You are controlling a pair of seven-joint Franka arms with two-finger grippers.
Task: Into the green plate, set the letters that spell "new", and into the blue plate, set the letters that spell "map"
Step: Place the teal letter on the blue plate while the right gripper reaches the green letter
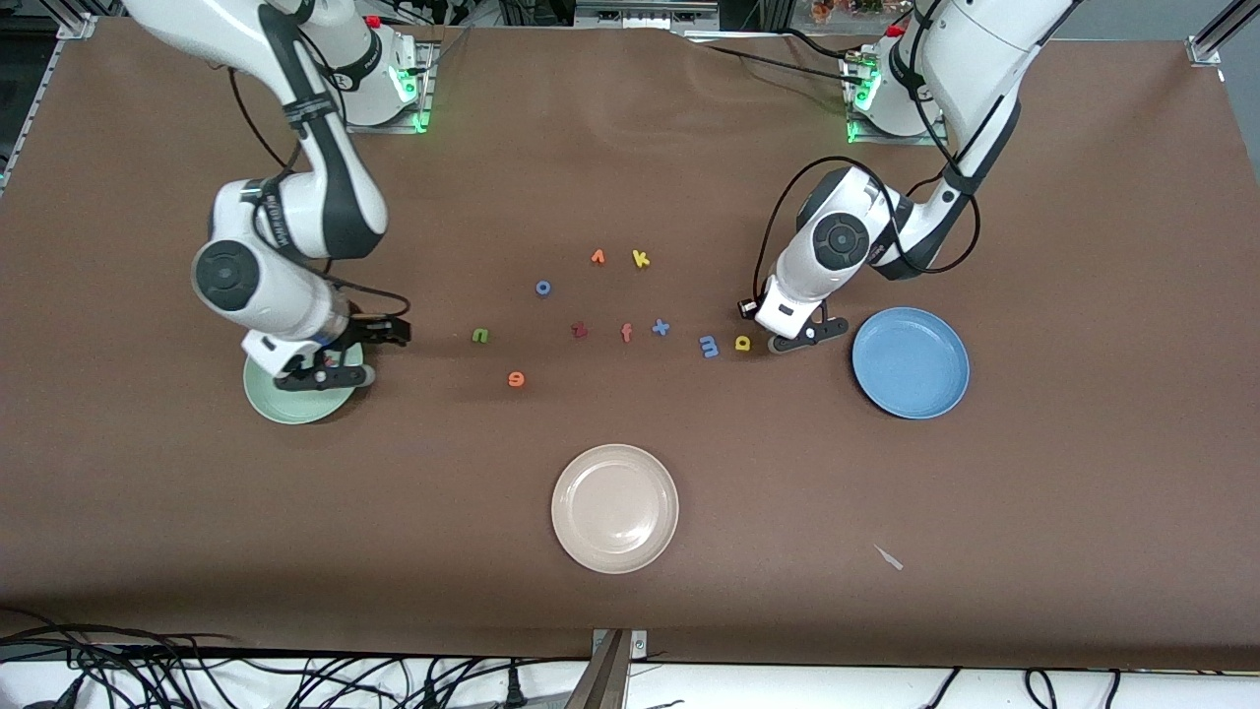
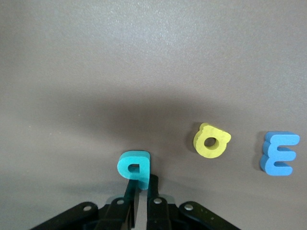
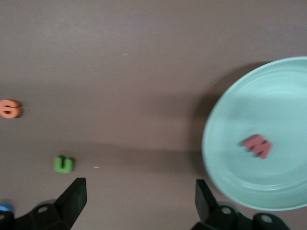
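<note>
Cream-white plate (image 1: 615,508) sits bare; left gripper (image 2: 142,184) pinches teal "p" (image 2: 134,166).

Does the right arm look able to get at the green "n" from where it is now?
Probably yes: the right gripper is open over the green plate, and bare table lies between it and the "n".

Salmon-red "w" (image 3: 257,146) in green plate (image 3: 230,172), green "n" (image 3: 64,164), orange "e" (image 3: 10,109) on table

three plates (image 1: 615,508) on the table, twelve little foam letters (image 1: 580,331), and two robot arms (image 1: 295,187)
</note>
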